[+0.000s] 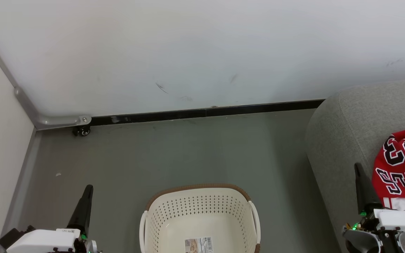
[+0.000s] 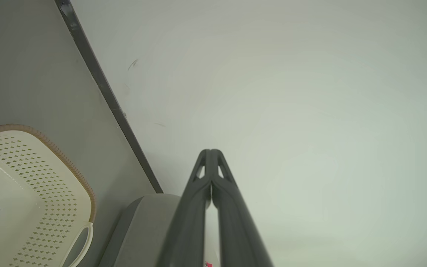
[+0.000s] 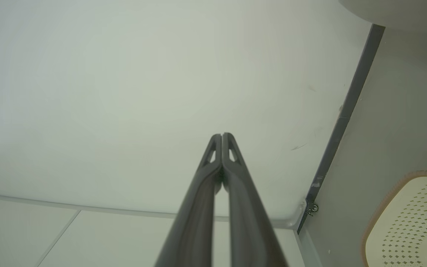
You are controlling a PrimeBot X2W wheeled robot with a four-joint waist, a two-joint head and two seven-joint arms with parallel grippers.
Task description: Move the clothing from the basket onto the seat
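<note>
The cream perforated basket [image 1: 199,218] stands on the floor at the bottom centre with nothing in it but a barcode sticker. Red clothing [image 1: 404,165] with black and white lettering lies on the grey seat [image 1: 350,130] at the right. My left gripper [image 1: 88,189] is shut and holds nothing, left of the basket. My right gripper [image 1: 358,168] is shut and holds nothing, just left of the clothing, over the seat's edge. In the left wrist view the gripper [image 2: 210,152] points at the wall, with the basket [image 2: 32,193] at lower left. The right wrist view has the gripper [image 3: 221,135] shut, and the basket [image 3: 410,222] at lower right.
A white wall with a black baseboard [image 1: 206,113] runs across the back. A pale panel with a grey rail and a small caster [image 1: 82,130] closes off the left side. Grey floor [image 1: 188,154] lies between the wall, basket and seat.
</note>
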